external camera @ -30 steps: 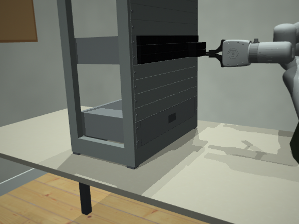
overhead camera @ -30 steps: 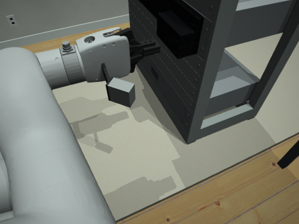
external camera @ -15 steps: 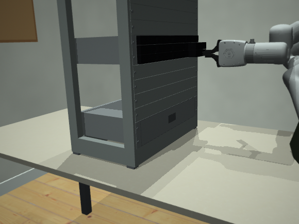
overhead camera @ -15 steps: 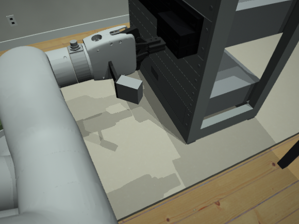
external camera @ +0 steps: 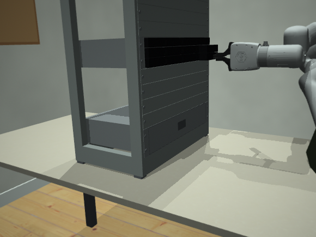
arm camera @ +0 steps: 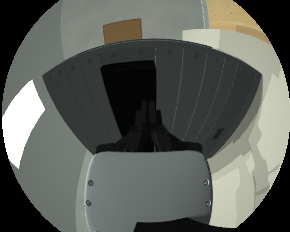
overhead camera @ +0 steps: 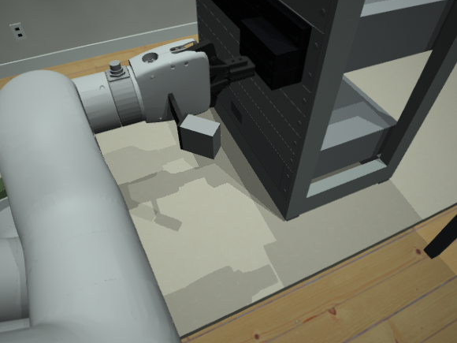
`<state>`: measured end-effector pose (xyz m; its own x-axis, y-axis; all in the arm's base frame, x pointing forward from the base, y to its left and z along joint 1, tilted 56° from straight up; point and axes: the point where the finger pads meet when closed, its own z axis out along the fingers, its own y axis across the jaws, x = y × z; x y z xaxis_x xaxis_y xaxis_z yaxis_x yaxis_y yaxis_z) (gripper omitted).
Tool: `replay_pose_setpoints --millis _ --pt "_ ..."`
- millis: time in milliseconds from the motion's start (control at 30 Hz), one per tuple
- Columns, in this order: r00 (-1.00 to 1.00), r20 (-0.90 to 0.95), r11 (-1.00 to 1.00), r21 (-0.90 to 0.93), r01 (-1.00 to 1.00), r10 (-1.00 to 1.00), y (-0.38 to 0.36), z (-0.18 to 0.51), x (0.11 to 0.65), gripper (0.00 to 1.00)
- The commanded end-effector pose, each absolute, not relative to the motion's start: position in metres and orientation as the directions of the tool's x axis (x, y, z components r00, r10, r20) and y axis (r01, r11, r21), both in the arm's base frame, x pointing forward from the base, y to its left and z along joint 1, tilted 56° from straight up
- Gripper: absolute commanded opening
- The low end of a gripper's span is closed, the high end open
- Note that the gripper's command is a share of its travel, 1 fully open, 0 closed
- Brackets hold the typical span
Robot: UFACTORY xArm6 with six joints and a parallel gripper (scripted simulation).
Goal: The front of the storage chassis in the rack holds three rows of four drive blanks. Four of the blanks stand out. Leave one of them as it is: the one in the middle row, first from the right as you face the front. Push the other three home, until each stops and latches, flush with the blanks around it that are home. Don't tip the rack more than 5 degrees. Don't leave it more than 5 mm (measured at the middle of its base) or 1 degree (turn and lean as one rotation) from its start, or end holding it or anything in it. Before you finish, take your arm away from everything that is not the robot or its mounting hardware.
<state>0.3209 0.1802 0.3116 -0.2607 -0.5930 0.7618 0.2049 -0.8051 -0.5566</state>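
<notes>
Up close in the top view, a big round grey arm (overhead camera: pixel 59 214), filling the left side. Further along it, a white wrist block with a small grey box (overhead camera: pixel 200 134) sticking out from its side, high above the pale table (overhead camera: pixel 221 229).

Next, the gripper (overhead camera: pixel 252 65): black fingers (external camera: pixel 218 56) shut tight together, nothing pinched between them. Held out flat and level, pointing straight at the front of the rack. Fingertips right up against the black blanks (overhead camera: pixel 272 56) that stand out from the front. Touching by the look of the side view, but too dark there to be sure. Same in the wrist view: fingers closed into one thin point, aimed at the black blanks ahead.

Then the dark grey rack (external camera: pixel 130 79), standing upright on the table with all its little feet down. About halfway up its front, the black storage chassis (external camera: pixel 174 41), a wide dark band. A row of blanks (external camera: pixel 180 50) sticking out past the flat grey panels above and below. Rows and single blanks hard to tell apart in all that black.

Behind the rack, a grey wall with a brown board (external camera: pixel 16 11). Below the table edge, a wooden floor (external camera: pixel 54 216).
</notes>
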Motion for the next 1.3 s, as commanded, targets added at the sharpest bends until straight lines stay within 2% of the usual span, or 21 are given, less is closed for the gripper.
replay_pose_setpoints --millis 0,1267 --pt "-0.261 0.76 -0.804 -0.558 0.206 -0.595 0.181 0.313 0.321 0.0" --pt "-0.261 0.76 -0.804 -0.558 0.206 -0.595 0.181 0.319 0.34 0.0"
